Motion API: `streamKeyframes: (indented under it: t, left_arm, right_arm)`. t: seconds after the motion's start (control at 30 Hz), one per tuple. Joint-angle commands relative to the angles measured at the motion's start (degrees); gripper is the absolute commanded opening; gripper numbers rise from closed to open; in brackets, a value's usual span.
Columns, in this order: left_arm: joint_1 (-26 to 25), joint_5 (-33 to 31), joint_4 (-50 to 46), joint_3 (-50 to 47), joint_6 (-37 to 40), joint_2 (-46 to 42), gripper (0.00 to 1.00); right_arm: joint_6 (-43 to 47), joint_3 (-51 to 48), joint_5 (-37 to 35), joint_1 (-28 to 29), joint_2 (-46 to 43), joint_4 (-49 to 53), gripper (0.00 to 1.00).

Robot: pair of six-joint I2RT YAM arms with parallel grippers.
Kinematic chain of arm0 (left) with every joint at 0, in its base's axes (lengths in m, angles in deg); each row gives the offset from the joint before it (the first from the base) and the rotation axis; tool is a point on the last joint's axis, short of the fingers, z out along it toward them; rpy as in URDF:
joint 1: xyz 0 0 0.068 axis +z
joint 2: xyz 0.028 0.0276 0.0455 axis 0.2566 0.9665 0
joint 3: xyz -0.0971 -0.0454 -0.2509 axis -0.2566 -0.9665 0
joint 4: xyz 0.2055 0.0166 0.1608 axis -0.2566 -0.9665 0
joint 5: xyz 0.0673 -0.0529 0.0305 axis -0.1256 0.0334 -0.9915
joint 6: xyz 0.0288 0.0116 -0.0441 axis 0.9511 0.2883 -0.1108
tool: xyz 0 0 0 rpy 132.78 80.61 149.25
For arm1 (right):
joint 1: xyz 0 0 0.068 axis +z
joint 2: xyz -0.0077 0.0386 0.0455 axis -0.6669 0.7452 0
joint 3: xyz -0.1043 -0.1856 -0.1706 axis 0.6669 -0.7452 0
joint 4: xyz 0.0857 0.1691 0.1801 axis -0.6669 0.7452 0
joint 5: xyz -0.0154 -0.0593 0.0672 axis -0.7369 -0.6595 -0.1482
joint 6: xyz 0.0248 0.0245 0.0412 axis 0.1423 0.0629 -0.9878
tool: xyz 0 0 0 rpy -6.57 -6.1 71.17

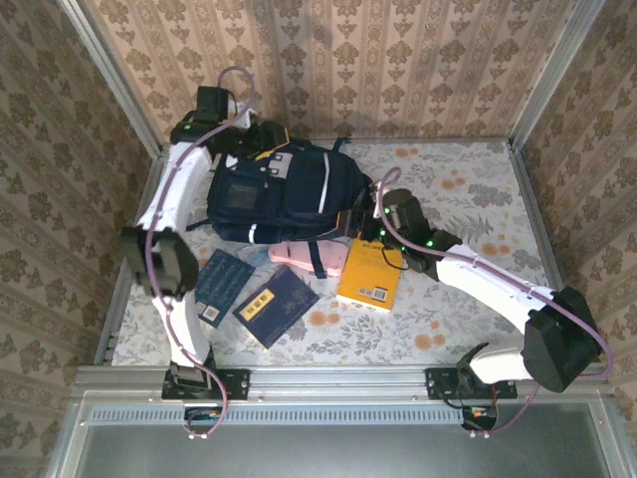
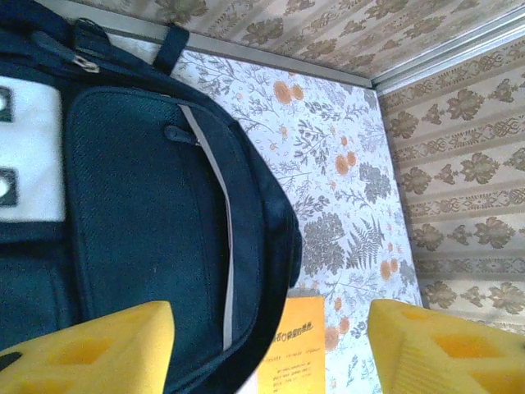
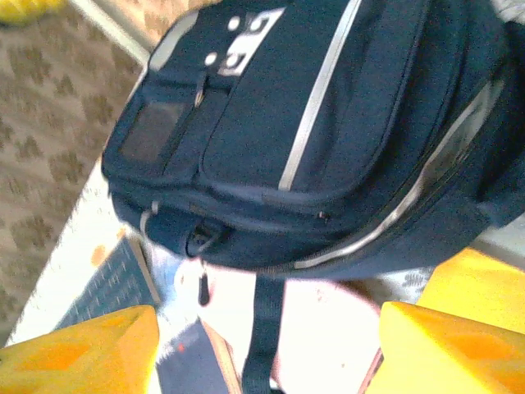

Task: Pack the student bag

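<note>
Our left gripper [image 2: 271, 324] hangs over the far left corner of the student bag [image 1: 284, 189], yellow fingers [image 2: 90, 353] spread wide with nothing between them. From its wrist camera the bag's front pocket and thin pale stripe lie just beneath. The bag lies flat, front pocket up. Near its front left corner rest a dark blue booklet [image 1: 224, 282] and a larger dark blue book [image 1: 277, 304]. A pink pouch [image 1: 304, 256] touches its near edge, and a yellow book [image 1: 370, 274] lies off its near right corner. Our right gripper [image 3: 269, 316] sits just beside the bag's right side, fingers parted and empty. The right wrist picture is blurred and washed out below the bag. The pale patch there may be the pouch, but we cannot tell. The right arm covers the yellow book's far edge, and the left wrist picture cuts off the bag's left part.
</note>
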Motion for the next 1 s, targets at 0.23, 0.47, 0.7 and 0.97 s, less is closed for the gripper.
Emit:
streamKeyframes:
  t: [0.23,0.47,0.7,0.97]
  left_arm:
    - [-0.05,-7.62,10.15,-40.53,-6.44,-29.80,0.69]
    - [-4.14,-6.98,21.48,-60.05,-13.73,-33.92,0.70]
    - [-6.47,-10.94,27.84,-69.24,-17.65,-36.36,0.72]
    - [-6.17,-13.92,31.81,-74.16,-19.30,-34.19,0.73]
  right_arm:
    - [13.57,3.17,2.12,6.28,8.81,10.77,0.74]
    - [11.07,8.66,3.87,1.79,19.41,9.97,0.82]
    - [10.14,16.35,10.08,-1.43,28.93,8.73,0.86]
    - [9.88,19.86,23.59,-1.04,33.81,9.52,0.85]
